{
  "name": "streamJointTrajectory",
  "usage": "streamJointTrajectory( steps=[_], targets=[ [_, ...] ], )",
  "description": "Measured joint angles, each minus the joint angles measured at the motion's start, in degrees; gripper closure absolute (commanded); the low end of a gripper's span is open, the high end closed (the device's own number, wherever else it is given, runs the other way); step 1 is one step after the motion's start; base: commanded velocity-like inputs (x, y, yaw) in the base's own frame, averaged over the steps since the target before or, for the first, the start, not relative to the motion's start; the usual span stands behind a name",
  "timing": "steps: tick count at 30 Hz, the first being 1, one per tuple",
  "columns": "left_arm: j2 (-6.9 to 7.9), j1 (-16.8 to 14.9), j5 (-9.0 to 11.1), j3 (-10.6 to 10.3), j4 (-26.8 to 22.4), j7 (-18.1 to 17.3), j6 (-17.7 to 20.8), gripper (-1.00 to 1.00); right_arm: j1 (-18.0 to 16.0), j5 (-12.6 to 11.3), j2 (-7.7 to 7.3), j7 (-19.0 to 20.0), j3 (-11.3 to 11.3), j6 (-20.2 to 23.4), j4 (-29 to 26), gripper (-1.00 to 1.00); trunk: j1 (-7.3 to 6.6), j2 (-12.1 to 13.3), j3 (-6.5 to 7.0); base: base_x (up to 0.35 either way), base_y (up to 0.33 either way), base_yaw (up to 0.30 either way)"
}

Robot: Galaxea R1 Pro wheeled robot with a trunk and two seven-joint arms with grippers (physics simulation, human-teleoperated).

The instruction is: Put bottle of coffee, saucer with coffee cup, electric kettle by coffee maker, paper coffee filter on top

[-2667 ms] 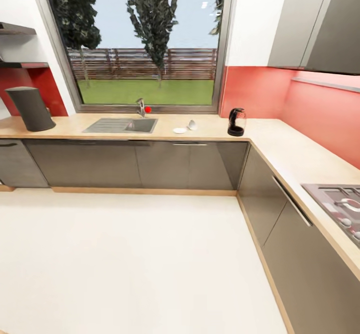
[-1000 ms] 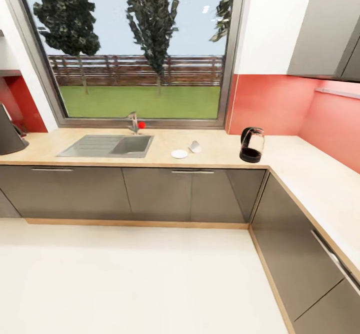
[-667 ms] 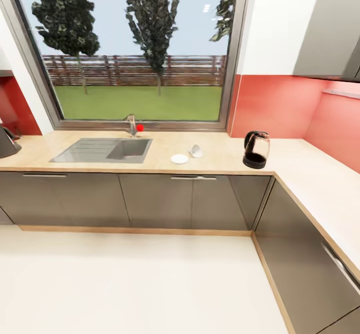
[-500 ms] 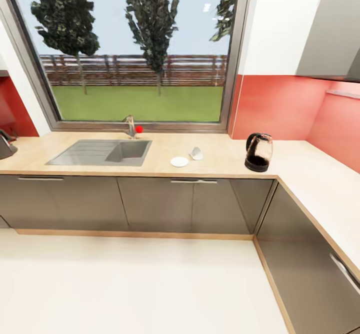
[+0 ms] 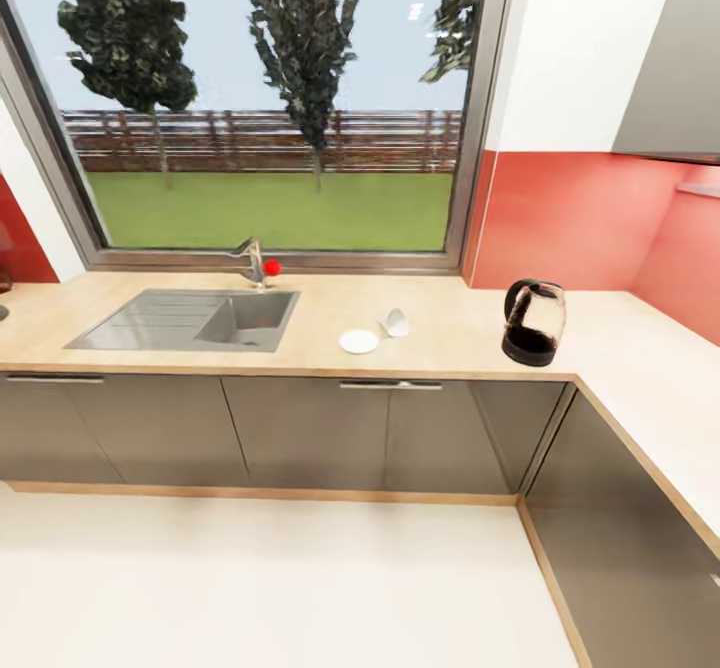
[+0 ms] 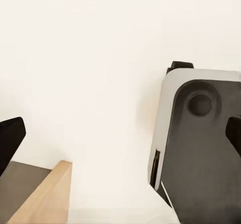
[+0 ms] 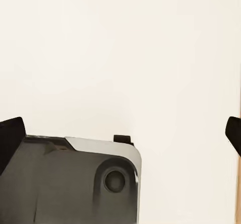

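Observation:
The kitchen countertop (image 5: 450, 348) runs under the window and turns toward me at the right. On it the flat white saucer (image 5: 359, 341) lies right of the sink. The small white coffee cup (image 5: 396, 323) rests just behind and right of the saucer, apart from it, seemingly tipped over. Near the corner stands the glass electric kettle (image 5: 533, 322) with its black base and handle. The coffee maker, bottle of coffee, kitchen shelf and paper coffee filter are out of view. My left gripper (image 6: 120, 136) and right gripper (image 7: 120, 136) hang open over the pale floor, holding nothing.
A steel sink (image 5: 190, 319) with a faucet (image 5: 250, 260) and red knob sits left of the saucer. Grey cabinet fronts (image 5: 300, 433) line the floor's far side and right side. My own grey base (image 6: 201, 148) shows below the grippers.
The head camera has moved closer to the counter, so the coffee maker has slid out past the left edge. Saucer, cup and kettle have not moved on the counter.

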Motion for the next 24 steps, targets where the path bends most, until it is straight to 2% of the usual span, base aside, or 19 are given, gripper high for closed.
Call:
streamJointTrajectory(
  steps=[4,5,8,10,15,19,24],
  targets=[
    [0.50,0.1,0.0,0.0,0.0,0.3,1.1,-1.00,0.0,-0.1,0.07,0.0,0.0,0.1,-0.4,-1.00,0.02,0.0,0.00,0.127,0.000,0.000],
    [0.70,0.2,-0.1,0.0,2.1,2.7,2.1,-1.00,0.0,-0.1,0.14,-0.1,0.1,0.0,-2.2,-1.00,0.03,0.0,0.00,0.007,0.000,0.000],
    [0.89,0.1,-0.1,-0.1,4.3,3.8,2.7,-1.00,0.0,0.0,0.82,-0.3,0.1,0.0,-8.7,-1.00,0.03,0.0,0.01,0.004,0.000,0.000],
    [0.98,0.1,-0.1,-0.1,5.6,3.9,2.8,-1.00,-0.1,0.0,1.21,-0.3,0.2,0.3,-17.4,-1.00,0.03,0.0,0.02,0.001,0.000,0.000],
    [1.02,0.1,-0.1,-0.1,6.3,4.0,2.8,-1.00,-0.1,0.0,1.76,-0.2,0.3,1.3,-30.3,-1.00,0.03,0.0,0.01,0.000,0.000,0.000],
    [1.02,0.1,-0.1,-0.1,6.5,4.0,2.8,-1.00,-0.7,0.0,3.17,-0.2,0.3,5.2,-39.3,-1.00,0.03,0.0,0.02,0.000,0.000,0.000],
    [1.03,0.2,-0.1,-0.1,6.7,4.0,2.8,-1.00,-4.0,0.0,5.00,-0.2,0.3,12.7,-47.7,-1.00,0.03,0.0,0.02,0.000,0.000,0.000]
  ],
)
